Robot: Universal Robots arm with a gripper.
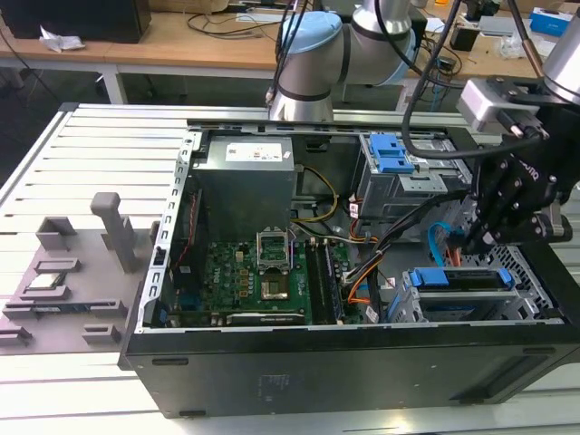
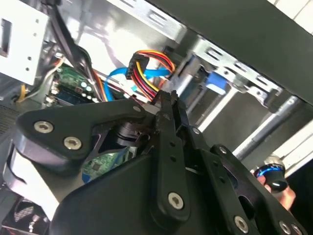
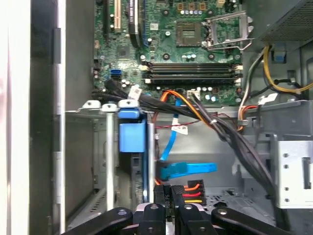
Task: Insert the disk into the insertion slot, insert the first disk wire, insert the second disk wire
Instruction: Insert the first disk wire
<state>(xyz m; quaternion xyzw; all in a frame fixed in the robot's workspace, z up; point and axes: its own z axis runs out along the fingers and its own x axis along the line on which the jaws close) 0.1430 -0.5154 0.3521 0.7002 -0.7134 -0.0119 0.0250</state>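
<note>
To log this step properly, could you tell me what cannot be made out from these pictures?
1. First wrist view: the first disk wire has its plug partly behind the gripper; whether it is seated in the disk cannot be told.
2. Exterior view: the second disk wire loses its plug end behind the gripper.
3. Exterior view: the disk sits edge-on in the insertion slot, which hides its label.
</note>
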